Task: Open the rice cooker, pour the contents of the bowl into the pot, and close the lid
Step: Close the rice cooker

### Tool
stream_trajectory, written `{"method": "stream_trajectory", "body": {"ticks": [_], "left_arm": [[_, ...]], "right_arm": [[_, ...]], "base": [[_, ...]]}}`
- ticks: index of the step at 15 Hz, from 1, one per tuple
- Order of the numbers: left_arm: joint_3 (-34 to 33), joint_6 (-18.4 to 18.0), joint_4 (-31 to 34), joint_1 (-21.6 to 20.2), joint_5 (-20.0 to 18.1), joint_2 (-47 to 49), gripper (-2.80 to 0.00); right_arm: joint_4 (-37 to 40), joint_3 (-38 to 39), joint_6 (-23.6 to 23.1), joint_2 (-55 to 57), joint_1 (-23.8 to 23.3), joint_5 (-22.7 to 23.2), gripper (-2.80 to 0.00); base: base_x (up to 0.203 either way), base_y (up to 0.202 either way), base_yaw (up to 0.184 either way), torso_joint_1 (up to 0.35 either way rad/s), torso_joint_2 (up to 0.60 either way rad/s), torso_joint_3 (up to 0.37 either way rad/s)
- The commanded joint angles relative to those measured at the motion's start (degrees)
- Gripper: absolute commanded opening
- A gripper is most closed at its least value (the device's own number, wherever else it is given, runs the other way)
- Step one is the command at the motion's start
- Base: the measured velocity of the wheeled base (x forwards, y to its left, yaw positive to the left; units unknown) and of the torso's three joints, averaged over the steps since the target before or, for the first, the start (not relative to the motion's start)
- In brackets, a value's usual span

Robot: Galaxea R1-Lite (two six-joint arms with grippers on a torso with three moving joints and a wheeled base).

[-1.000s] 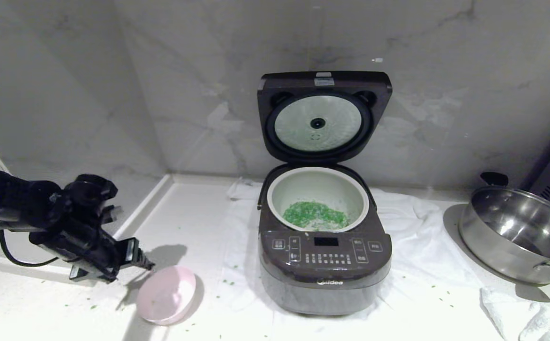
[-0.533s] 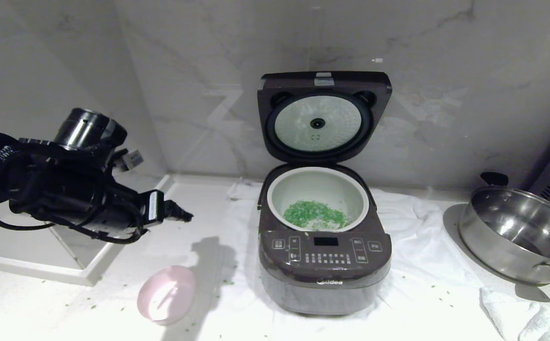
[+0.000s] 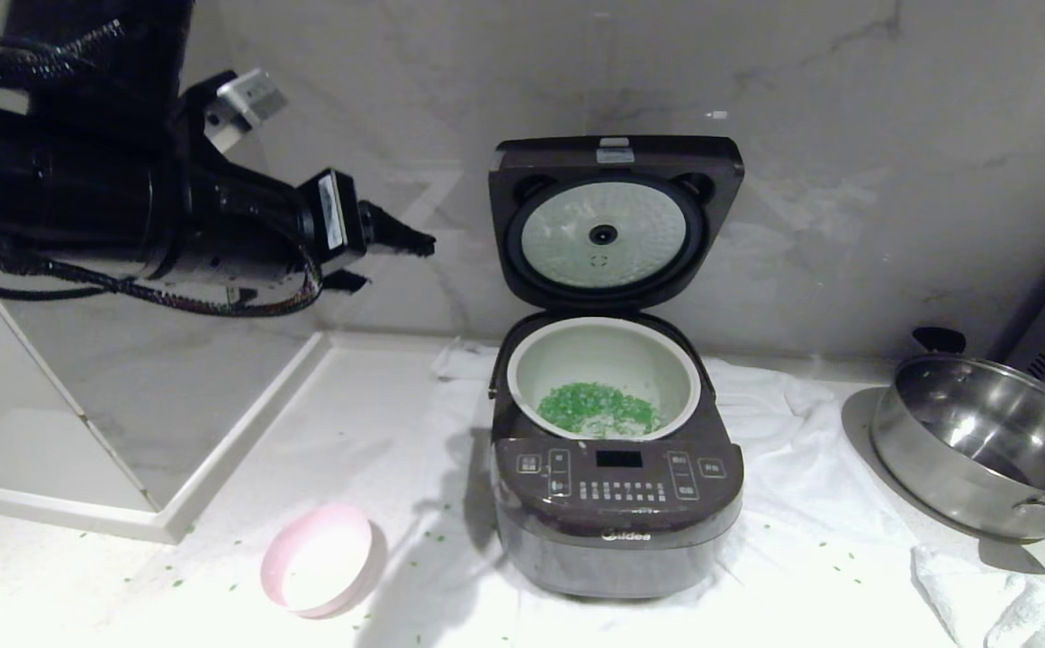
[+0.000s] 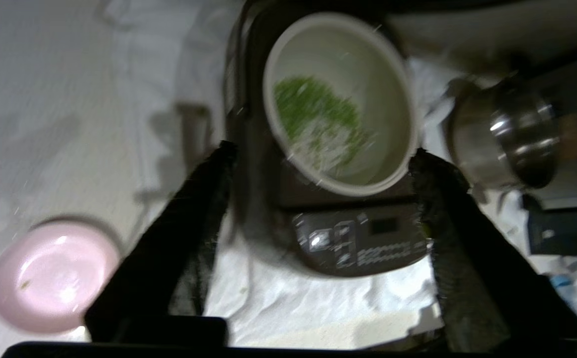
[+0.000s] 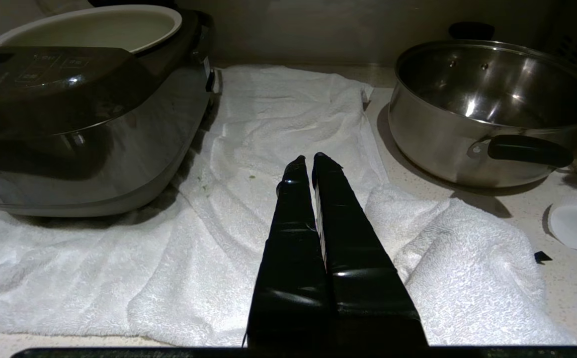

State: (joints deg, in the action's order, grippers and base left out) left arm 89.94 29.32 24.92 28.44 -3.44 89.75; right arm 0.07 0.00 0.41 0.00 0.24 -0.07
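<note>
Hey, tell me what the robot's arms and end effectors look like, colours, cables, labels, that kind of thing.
The left arm is bulky and black, with black cables looped beneath it, a small grey-white box on top and a white label near the wrist. Its left end effector has two long black tapering fingers with a rough, matte surface. The right end effector has two long fingers wrapped in glossy black tape.
</note>
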Motion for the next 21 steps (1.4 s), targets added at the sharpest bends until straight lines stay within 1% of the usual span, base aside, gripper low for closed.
{"method": "stream_trajectory", "body": {"ticks": [1, 3, 5, 6, 7, 8, 9, 10, 11, 13, 14, 17, 18, 19, 20, 21], "left_arm": [[7.93, 0.64, 0.12, 2.69, 2.78, 3.01, -2.80], [13.98, 0.78, 0.02, 5.25, 6.49, 6.40, -2.80], [18.95, 0.82, -0.03, 8.93, 11.68, 10.98, -2.80], [20.91, 0.78, -0.29, 10.69, 16.06, 13.47, -2.80], [21.58, 0.70, -2.68, 12.26, 20.65, 14.83, -2.80], [21.72, 0.48, -6.85, 12.82, 21.84, 15.12, -2.80], [21.78, -0.83, -8.07, 12.99, 22.15, 15.03, -2.80], [21.84, -3.50, -8.83, 13.03, 22.05, 15.15, -2.80], [21.85, -4.96, -11.87, 13.05, 22.03, 15.69, -2.80], [22.13, -6.34, -20.80, 13.25, 22.12, 18.00, -2.80], [22.13, -6.60, -24.04, 13.49, 22.41, 19.56, -2.80], [22.19, -5.62, -29.31, 15.06, 24.12, 24.39, -2.80], [22.20, -5.55, -30.16, 15.66, 24.49, 26.20, -2.80], [22.22, -5.52, -30.86, 15.98, 24.82, 28.44, -2.80], [22.41, -5.54, -31.99, 16.05, 25.93, 31.02, -2.80], [22.80, -5.71, -34.17, 15.99, 27.59, 33.66, -2.80]], "right_arm": [[-0.07, 0.09, -0.08, -0.09, 0.02, -0.01, -2.80], [-0.07, 0.09, -0.06, -0.09, 0.02, -0.01, -2.80], [-0.07, 0.09, 0.20, 0.00, -0.07, -0.10, -2.80], [-0.08, 0.16, 0.12, 0.00, -0.07, -0.10, -2.80], [-1.04, -0.54, 0.24, -0.05, -0.07, -0.16, -2.80], [-1.68, -3.48, 0.35, 0.11, -0.03, -0.14, -2.80], [-1.45, -7.10, 0.41, 1.41, -0.01, 0.02, -2.80], [-1.26, -10.91, 0.56, 4.89, 0.03, 0.19, -2.80], [-1.31, -15.55, 1.10, 9.88, 0.22, 0.43, -2.80], [-2.84, -25.59, 2.93, 20.67, 0.64, 1.30, -2.80], [-4.75, -29.77, 3.71, 26.21, 0.78, 1.76, -2.80], [-13.87, -39.47, 5.04, 41.10, 1.00, 2.90, -2.80], [-17.04, -42.84, 5.31, 45.46, 1.02, 3.11, -2.80], [-19.74, -47.39, 5.55, 49.06, 1.08, 3.23, -2.80], [-21.65, -50.54, 5.74, 51.39, 1.23, 3.36, -2.80], [-22.59, -51.50, 5.75, 52.01, 2.42, 3.46, -2.80]], "base": [[0.000, 0.000, 0.000, 0.000, 0.00, 0.000], [0.000, 0.000, 0.000, 0.000, 0.00, 0.000], [0.000, 0.000, 0.000, 0.000, 0.00, 0.000], [0.000, 0.000, 0.000, 0.000, 0.00, 0.000], [0.000, 0.000, 0.000, 0.000, 0.00, 0.000], [0.000, 0.000, 0.000, 0.000, 0.00, 0.000], [0.000, 0.000, 0.000, 0.000, 0.00, 0.000], [0.000, 0.000, 0.000, 0.000, 0.00, 0.000], [0.000, 0.000, 0.000, 0.000, 0.00, 0.000], [0.000, 0.000, 0.000, 0.000, 0.00, 0.000], [0.000, 0.000, 0.000, 0.000, 0.00, 0.000], [0.000, 0.000, 0.000, 0.000, 0.00, 0.000], [0.000, 0.000, 0.000, 0.000, 0.00, 0.000], [0.000, 0.000, 0.000, 0.000, 0.00, 0.000], [0.000, 0.000, 0.000, 0.000, 0.00, 0.000], [0.000, 0.000, 0.000, 0.000, 0.00, 0.000]]}}
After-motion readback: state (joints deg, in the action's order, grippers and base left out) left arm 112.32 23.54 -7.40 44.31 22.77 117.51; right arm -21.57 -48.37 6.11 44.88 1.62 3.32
